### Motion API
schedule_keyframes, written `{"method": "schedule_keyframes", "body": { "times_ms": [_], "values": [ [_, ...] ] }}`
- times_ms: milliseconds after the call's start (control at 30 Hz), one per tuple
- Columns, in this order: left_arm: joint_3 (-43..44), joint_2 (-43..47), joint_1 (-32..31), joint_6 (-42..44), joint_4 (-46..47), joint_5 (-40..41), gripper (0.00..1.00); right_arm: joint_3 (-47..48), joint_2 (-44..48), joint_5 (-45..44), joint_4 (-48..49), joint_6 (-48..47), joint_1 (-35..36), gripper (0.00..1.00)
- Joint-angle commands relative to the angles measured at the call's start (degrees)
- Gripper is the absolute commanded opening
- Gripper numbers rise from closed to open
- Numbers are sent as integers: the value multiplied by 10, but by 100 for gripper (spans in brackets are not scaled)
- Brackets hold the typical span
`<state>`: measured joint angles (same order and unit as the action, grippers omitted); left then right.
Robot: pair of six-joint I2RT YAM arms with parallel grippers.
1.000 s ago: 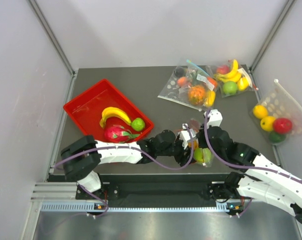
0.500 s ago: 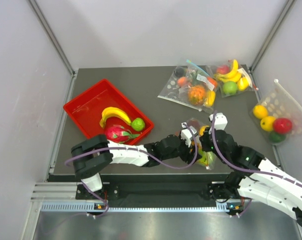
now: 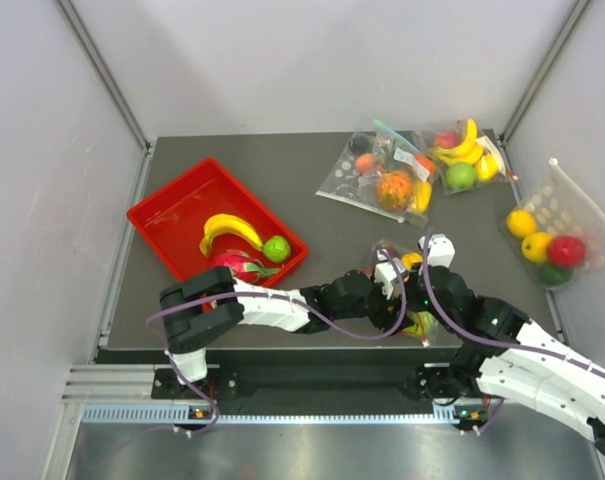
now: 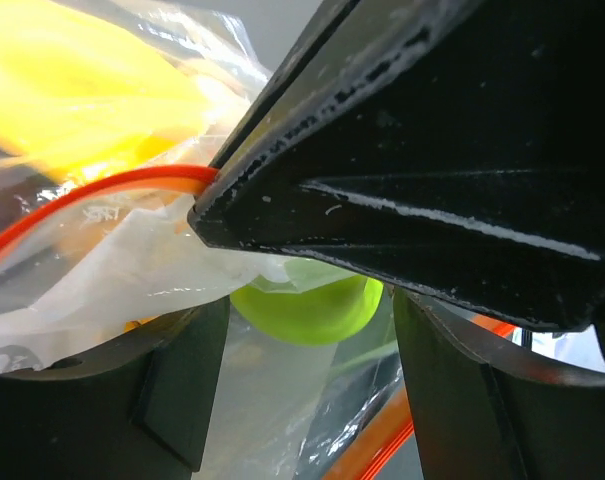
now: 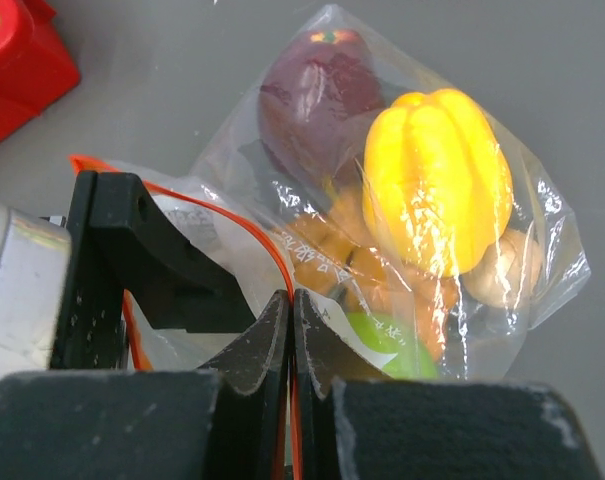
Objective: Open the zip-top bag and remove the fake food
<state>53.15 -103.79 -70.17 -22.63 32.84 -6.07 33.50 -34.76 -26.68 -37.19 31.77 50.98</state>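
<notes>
**Grippers meet at the zip-top bag point(image 5: 382, 250)**
The right wrist view shows the right gripper point(image 5: 290, 300) pinching the zip strip point(image 5: 272, 250). The left gripper point(image 4: 302, 330), jaws wide, frames a green apple point(image 4: 302, 305).

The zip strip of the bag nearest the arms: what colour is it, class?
The zip strip is orange-red, clearest in the left wrist view.

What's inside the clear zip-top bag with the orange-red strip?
Visible: yellow ridged piece, dark purple piece, orange segments, one green apple, a small beige piece. Anything beneath them or behind the black jaws is hidden.
</notes>
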Motion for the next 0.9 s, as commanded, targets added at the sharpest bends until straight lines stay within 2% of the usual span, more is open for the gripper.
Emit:
{"method": "schedule_keyframes", "body": {
  "times_ms": [0,267,400,533,633,867],
  "values": [
    [21,-6,-24,29,26,-54,72,-4,0,7,34,12,3,0],
    [66,-48,-27,42,12,-52,76,-7,4,18,43,15,10,0],
    [76,-65,-30,40,21,-54,84,-10,16,19,43,19,13,0],
    [81,-77,-31,42,29,-52,86,-14,22,20,42,22,15,0],
    [96,-89,-33,43,28,-54,93,-17,23,22,46,23,17,0],
    [122,-126,-42,56,26,-30,91,-23,27,29,55,27,21,0]
  ]
}}
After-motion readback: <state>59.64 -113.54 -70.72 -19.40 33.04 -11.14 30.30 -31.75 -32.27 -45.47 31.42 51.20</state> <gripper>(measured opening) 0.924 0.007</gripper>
